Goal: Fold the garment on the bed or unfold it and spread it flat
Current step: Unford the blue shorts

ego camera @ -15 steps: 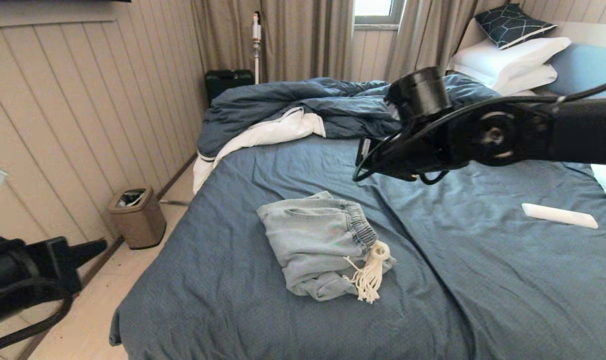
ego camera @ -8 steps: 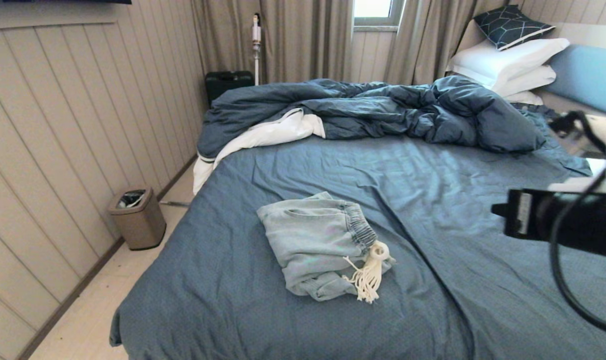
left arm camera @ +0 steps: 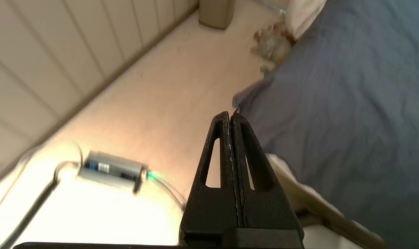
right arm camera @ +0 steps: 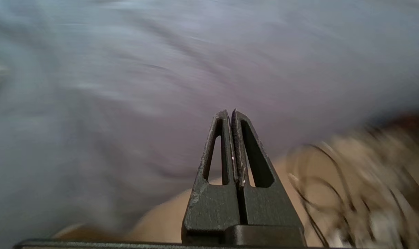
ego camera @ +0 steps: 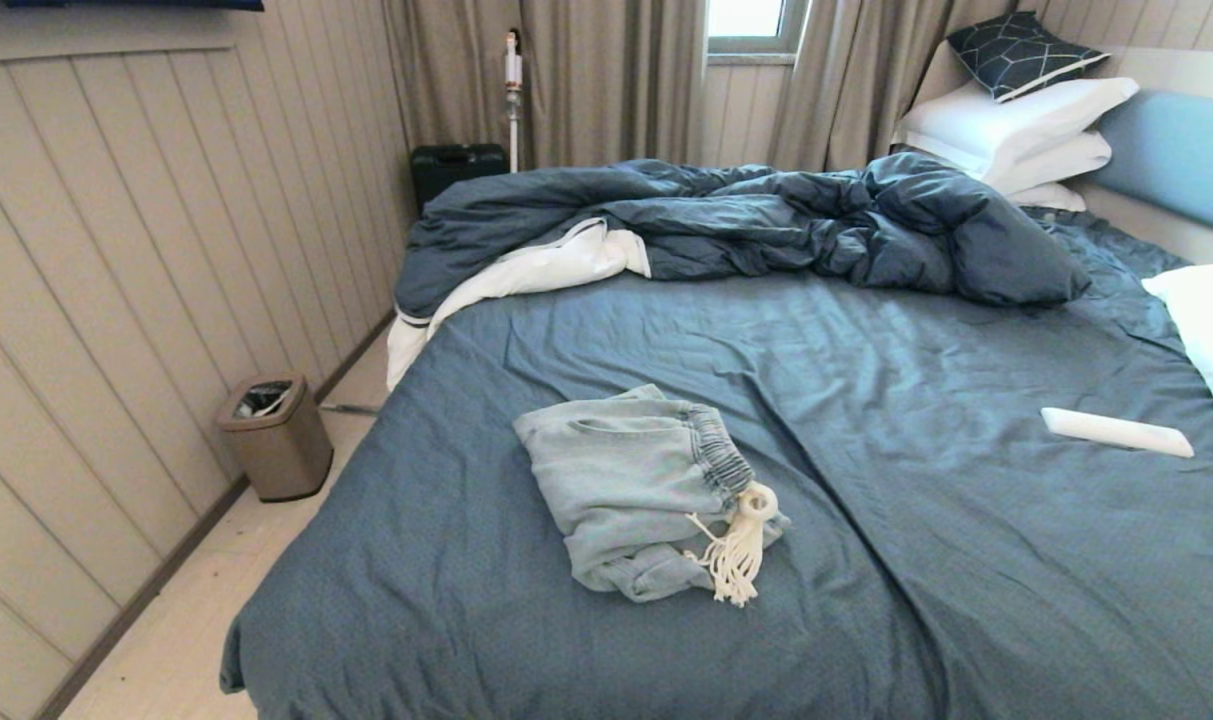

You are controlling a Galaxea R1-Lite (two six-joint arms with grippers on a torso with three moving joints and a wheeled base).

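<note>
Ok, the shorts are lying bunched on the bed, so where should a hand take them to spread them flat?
Take the shorts by the gathered waistband, coming down from above on the side toward the pillows. It is a thick raised ridge, easier to pinch than the flat folds. Avoid the tassel cord, which would probably just slide out. Both hands are shut and away from the shorts.

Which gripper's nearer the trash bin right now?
Left, likely. The left gripper hangs over the floor by a corner of the bed, trash bin ahead. The right gripper faces the bed; no bin there.
</note>
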